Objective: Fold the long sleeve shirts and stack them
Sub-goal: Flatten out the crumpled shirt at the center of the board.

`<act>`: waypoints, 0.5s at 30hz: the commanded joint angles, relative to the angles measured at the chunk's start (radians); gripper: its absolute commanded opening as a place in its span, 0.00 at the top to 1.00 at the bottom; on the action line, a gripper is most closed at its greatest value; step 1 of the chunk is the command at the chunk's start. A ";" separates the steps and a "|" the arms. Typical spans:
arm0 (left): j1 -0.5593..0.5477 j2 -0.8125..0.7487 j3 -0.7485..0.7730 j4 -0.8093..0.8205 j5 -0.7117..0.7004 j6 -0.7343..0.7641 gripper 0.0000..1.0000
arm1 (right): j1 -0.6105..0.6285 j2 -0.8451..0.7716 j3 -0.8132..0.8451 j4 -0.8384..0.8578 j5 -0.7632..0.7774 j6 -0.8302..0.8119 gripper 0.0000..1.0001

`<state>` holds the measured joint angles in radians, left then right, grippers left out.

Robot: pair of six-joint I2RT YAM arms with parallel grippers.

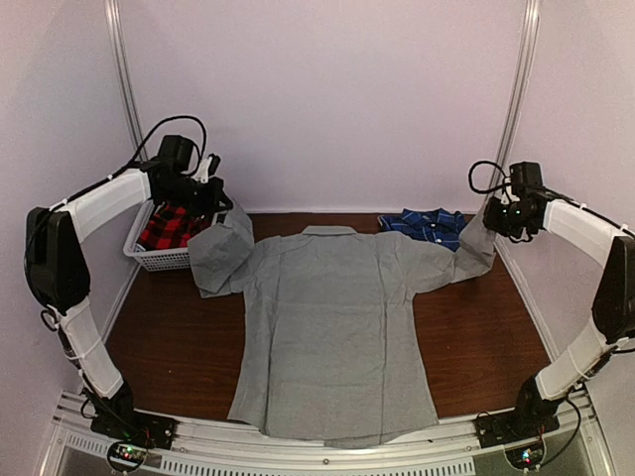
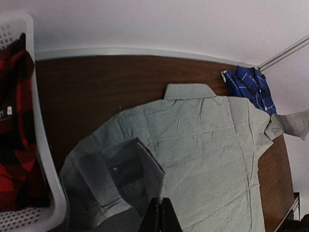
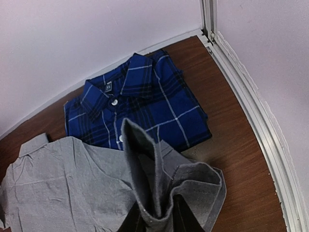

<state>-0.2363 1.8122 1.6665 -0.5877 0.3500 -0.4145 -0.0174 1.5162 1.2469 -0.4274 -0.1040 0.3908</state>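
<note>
Grey soft cloth: the light grey collared long sleeve shirt (image 1: 332, 327) lies spread on the brown wooden table (image 1: 169, 337), collar at the far side, hem at the near edge by the arm bases. Both sleeves are lifted off the table. The left gripper (image 1: 210, 194) pinches the left sleeve end up beside the white plastic basket (image 1: 159, 260), which holds a red-and-black plaid garment (image 1: 171, 226). The right gripper (image 3: 159, 217) is clamped on the right sleeve cuff, fabric bunched between its fingers. The dark blue plaid shirt (image 3: 145, 108) with thin white lines sits folded at the far right corner, just behind the raised sleeve. Likely step: folding the sleeves inward across the body. The fabric looks light, limp and not fragile; it will probably sag, crease and drag on the wood. Best held at cuffs, shoulder seams or hem corners, pinching a thin edge, not mid-panel.
</note>
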 commanded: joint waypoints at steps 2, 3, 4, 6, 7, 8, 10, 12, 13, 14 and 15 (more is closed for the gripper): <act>-0.053 -0.108 -0.199 0.147 -0.010 -0.019 1.00 | 0.017 -0.061 -0.130 0.060 0.033 0.001 0.78; -0.069 -0.110 -0.234 0.159 -0.004 -0.023 1.00 | 0.041 -0.069 -0.148 0.061 0.037 0.000 0.76; -0.084 -0.110 -0.264 0.168 0.002 -0.026 1.00 | 0.062 -0.074 -0.166 0.065 0.042 0.000 0.74; -0.117 -0.106 -0.307 0.179 -0.005 -0.033 1.00 | 0.091 -0.084 -0.195 0.060 0.063 0.004 0.69; -0.131 -0.104 -0.322 0.184 -0.013 -0.037 1.00 | 0.104 -0.091 -0.206 0.055 0.076 0.011 0.66; -0.143 -0.101 -0.345 0.193 -0.015 -0.045 1.00 | 0.118 -0.106 -0.219 0.057 0.085 0.020 0.63; -0.164 -0.093 -0.377 0.221 -0.005 -0.068 1.00 | 0.172 -0.137 -0.251 0.082 0.083 0.040 0.54; -0.187 -0.077 -0.402 0.246 -0.006 -0.087 1.00 | 0.234 -0.149 -0.265 0.093 0.083 0.065 0.48; -0.199 -0.067 -0.412 0.261 -0.001 -0.097 1.00 | 0.267 -0.149 -0.271 0.102 0.080 0.077 0.47; -0.209 -0.054 -0.419 0.273 0.004 -0.105 1.00 | 0.305 -0.145 -0.278 0.111 0.081 0.088 0.46; -0.220 -0.039 -0.424 0.285 0.009 -0.114 1.00 | 0.339 -0.136 -0.284 0.119 0.084 0.102 0.45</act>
<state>-0.4240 1.7386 1.2686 -0.4168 0.3454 -0.4801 0.2119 1.3891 0.9874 -0.3706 -0.0448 0.4374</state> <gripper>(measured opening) 0.010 0.534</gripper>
